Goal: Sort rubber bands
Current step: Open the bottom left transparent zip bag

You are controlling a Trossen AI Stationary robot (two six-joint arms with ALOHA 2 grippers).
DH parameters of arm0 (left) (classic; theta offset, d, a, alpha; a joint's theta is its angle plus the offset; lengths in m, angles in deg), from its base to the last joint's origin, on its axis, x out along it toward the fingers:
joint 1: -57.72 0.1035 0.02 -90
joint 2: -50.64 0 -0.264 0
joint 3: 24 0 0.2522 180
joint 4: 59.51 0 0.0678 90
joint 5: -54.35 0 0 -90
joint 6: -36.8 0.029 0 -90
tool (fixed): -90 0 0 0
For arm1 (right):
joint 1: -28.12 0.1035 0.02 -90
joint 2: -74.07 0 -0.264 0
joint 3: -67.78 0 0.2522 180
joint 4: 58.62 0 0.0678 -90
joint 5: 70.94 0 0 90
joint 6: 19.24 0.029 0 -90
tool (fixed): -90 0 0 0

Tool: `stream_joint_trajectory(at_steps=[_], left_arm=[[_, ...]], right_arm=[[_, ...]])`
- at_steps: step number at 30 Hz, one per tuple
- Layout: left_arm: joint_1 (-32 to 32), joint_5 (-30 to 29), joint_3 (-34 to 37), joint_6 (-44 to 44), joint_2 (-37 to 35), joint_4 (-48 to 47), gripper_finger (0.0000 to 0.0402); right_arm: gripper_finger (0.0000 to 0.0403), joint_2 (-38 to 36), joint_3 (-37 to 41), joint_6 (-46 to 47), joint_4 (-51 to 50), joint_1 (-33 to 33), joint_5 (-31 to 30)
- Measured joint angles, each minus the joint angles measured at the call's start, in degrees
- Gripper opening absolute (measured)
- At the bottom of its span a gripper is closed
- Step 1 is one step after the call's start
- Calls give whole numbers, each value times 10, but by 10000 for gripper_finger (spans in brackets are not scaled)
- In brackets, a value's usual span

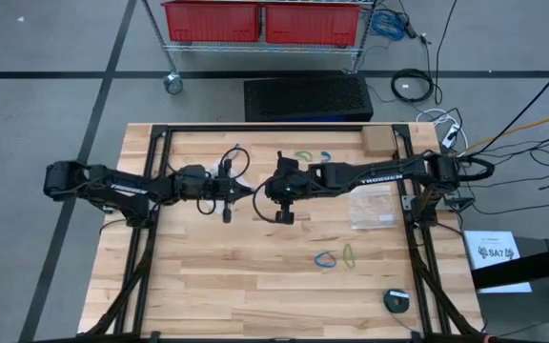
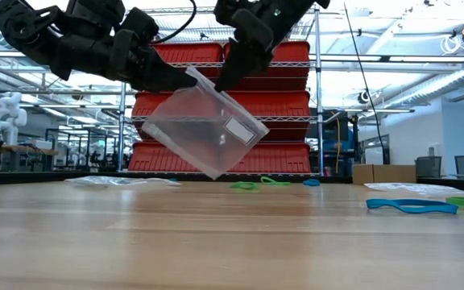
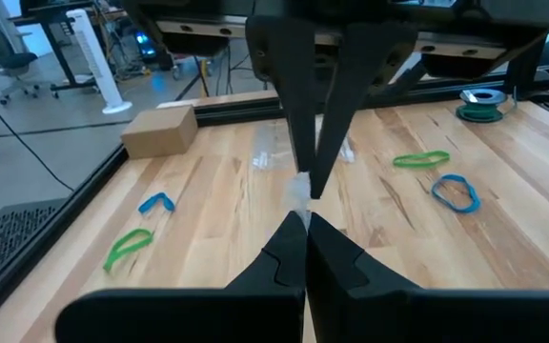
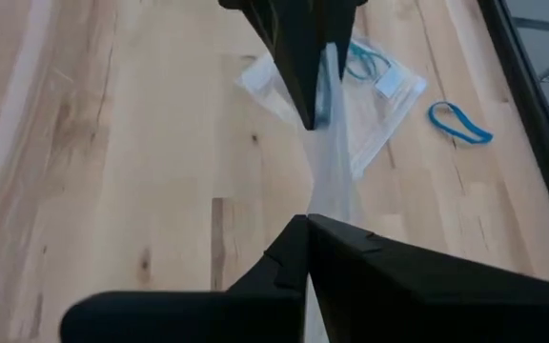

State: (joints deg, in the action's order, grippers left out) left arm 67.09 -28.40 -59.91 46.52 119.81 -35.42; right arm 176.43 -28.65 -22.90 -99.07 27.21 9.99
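Two hands (image 2: 190, 78) (image 2: 222, 80) pinching one clear bag (image 2: 205, 133); five loose rubber bands (image 1: 325, 259).

Light wood plank desk (image 1: 255, 286) with black frame rails. Grey concrete floor (image 1: 46, 105) around it, marked with dark lines. Behind the desk: wire shelving rack (image 1: 265, 52) on casters carrying red bins (image 1: 213, 19); black ribbed mat (image 1: 308, 95) at its foot. Black cables (image 1: 413, 86) loop over the floor. Low view: open workshop hall, bright ceiling strip lights (image 2: 413, 60), cardboard boxes (image 2: 385, 173), white robot figure (image 2: 6, 113) far off.
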Motion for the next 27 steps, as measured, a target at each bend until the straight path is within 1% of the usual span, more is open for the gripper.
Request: stream_joint_trajectory(at_steps=[4,7,15,17,21,27], left_arm=[[0,0,0,-1,0,-2,1],[0,0,0,-1,0,-3,1],[0,0,0,-1,0,-5,1],[0,0,0,-1,0,-6,1],[0,0,0,-1,0,-9,1],[0,0,0,1,0,-9,1]], right_arm=[[0,0,0,-3,6,-3,-7],[0,0,0,-8,5,-8,-30],[0,4,0,-16,13,-14,-27],[0,6,0,-23,1,-13,-27],[0,-1,0,-23,-4,-12,-46],[0,-3,0,-22,-7,-13,-49]])
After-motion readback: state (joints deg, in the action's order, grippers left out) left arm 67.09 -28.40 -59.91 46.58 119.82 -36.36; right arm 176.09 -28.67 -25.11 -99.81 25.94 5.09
